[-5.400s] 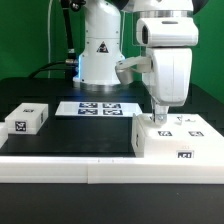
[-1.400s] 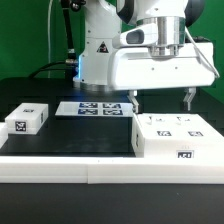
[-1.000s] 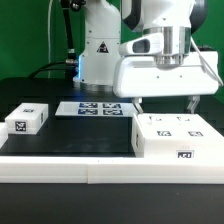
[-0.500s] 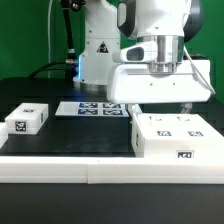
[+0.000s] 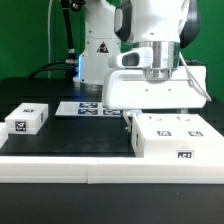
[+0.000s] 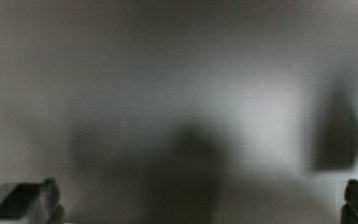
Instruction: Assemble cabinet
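The cabinet body (image 5: pixel 175 137), a big white box with square tags on its top and front, sits on the black table at the exterior view's right. My gripper (image 5: pixel 158 108) hangs low beside it, and the wide white hand hides the fingertips and part of the box. In the wrist view the gripper (image 6: pixel 197 200) is open, with one dark finger (image 6: pixel 30 198) at each side edge and only a blurred pale surface between them. A smaller white tagged block (image 5: pixel 27 119) lies at the exterior view's left, far from the gripper.
The marker board (image 5: pixel 95 108) lies flat in the middle behind the cabinet body. The white robot base (image 5: pixel 98 50) with a triangle sticker stands at the back. A long white rail (image 5: pixel 90 172) edges the table's front.
The gripper has come down and shifted a little toward the exterior view's left, from above the cabinet body to just over the table beside it. The fingers have opened wide. The parts have not moved.
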